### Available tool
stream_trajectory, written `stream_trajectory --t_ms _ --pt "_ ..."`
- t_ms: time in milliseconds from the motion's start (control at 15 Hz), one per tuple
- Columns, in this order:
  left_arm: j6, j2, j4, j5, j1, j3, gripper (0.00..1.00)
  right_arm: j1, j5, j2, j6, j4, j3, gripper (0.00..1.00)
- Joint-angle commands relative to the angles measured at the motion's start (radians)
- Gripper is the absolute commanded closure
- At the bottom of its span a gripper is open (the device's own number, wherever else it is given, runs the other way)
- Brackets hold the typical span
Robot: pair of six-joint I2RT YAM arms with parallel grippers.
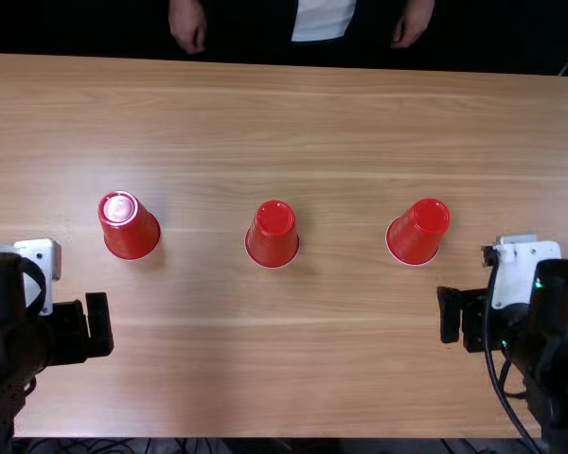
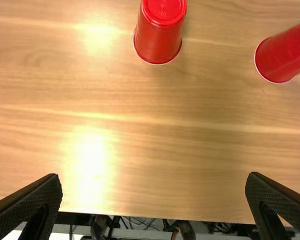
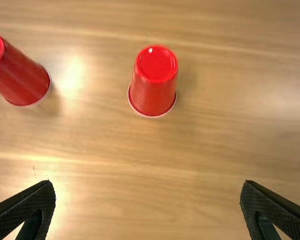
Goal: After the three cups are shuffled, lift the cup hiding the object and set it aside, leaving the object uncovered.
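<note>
Seeing left cup (image 1: 129,227), mid cup (image 1: 272,234), right cup (image 1: 417,232) upturned in a row across the surface (image 1: 284,123); we've left pincer (image 2: 152,205) & right pincer (image 3: 150,210) both wide, by near corners.

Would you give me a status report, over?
Both jaws open, empty. Upside down in a row: left cup, middle cup, right cup. Nothing in the way.

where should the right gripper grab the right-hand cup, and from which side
Take the right cup across its side wall, up near the closed base, where the taper is narrowest. It stands mouth-down, so the open right gripper should probably come level from the near side.
</note>
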Motion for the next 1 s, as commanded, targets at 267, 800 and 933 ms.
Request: stream_trajectory --t_ms 267,800,933 --pt "-0.035 0.054 -0.003 0.005 -0.001 0.072 0.00 0.002 -0.018 0.095 0.077 0.001 0.100 0.00" --pt "-0.031 0.131 -0.003 0.011 -0.036 0.080 0.00 0.205 -0.034 0.331 0.079 0.014 0.273 0.00" --pt "-0.027 0.143 -0.001 0.003 -0.058 0.080 0.00 0.260 -0.034 0.383 0.083 0.039 0.278 0.00"
